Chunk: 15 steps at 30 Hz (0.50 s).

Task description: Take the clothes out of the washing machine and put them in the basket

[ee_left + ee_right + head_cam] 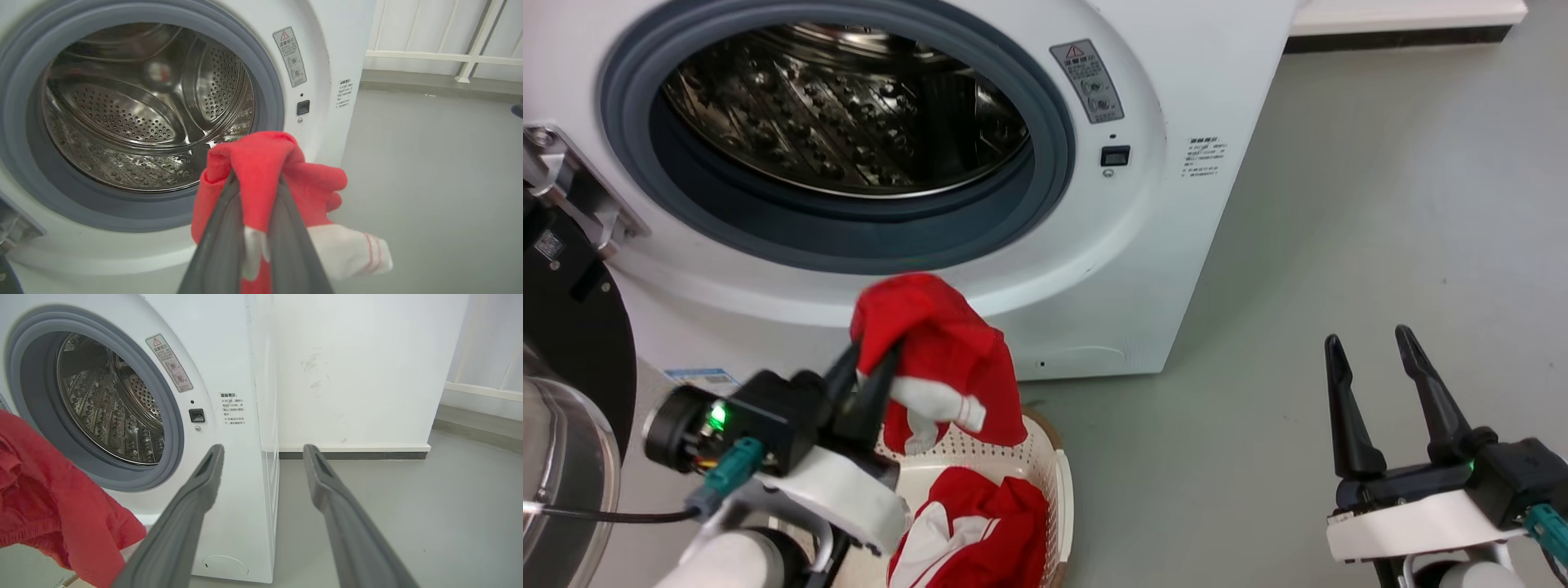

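Pinched tight between the two dark fingers of my left gripper (257, 175) is a fold of the red garment (261, 163), its white striped cuff drooping off to one side. Seen from the head, I hold it outside the washing machine (1176, 204), in front of the white panel below the porthole and above the far rim of the basket (1060, 482), its lowest folds hanging just over the perforated wall. Down in the basket lies more red cloth with white stripes (980, 523), so I judge that part of the load is delivered. Beyond, the drum (135, 122) shows bare perforated steel wherever I can see into it. Its lowest front part sits behind the grey seal, so I cannot rule out something small there. The glass door (556, 457) stands open at my left. My right gripper (1368, 335) hangs well apart over the grey floor (1380, 163), fingers spread, holding nothing. What is left, as I read it: bring this piece over the basket's middle, part the fingers and let it drop
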Tool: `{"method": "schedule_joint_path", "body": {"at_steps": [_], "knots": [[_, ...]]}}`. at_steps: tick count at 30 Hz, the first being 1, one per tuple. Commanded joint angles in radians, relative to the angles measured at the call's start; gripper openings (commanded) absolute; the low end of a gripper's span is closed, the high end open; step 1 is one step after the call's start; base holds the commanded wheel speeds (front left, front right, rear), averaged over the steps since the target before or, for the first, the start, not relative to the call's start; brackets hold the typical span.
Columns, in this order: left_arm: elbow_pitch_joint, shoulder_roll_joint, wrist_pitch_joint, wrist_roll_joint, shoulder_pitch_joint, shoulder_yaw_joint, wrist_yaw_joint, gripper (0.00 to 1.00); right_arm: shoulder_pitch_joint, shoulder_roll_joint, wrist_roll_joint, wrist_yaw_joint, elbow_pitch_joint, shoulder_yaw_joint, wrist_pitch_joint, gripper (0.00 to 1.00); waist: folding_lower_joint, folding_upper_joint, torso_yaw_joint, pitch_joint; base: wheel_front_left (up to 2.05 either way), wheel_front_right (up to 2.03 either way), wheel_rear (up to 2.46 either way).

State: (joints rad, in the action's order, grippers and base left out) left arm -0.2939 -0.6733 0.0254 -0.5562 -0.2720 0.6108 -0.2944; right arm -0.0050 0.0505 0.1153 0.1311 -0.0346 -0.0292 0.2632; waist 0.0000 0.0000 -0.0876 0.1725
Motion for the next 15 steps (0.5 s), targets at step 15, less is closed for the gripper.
{"method": "schedule_joint_path", "body": {"at_steps": [15], "knots": [[0.476,0.114,0.079,-0.042,-0.030,0.103,0.159,0.00,-0.155,-0.001,0.001,-0.001,-0.030,0.019,0.002,1.00,0.0000,0.0000,-0.052,0.284,0.00,0.00,0.00]]}}
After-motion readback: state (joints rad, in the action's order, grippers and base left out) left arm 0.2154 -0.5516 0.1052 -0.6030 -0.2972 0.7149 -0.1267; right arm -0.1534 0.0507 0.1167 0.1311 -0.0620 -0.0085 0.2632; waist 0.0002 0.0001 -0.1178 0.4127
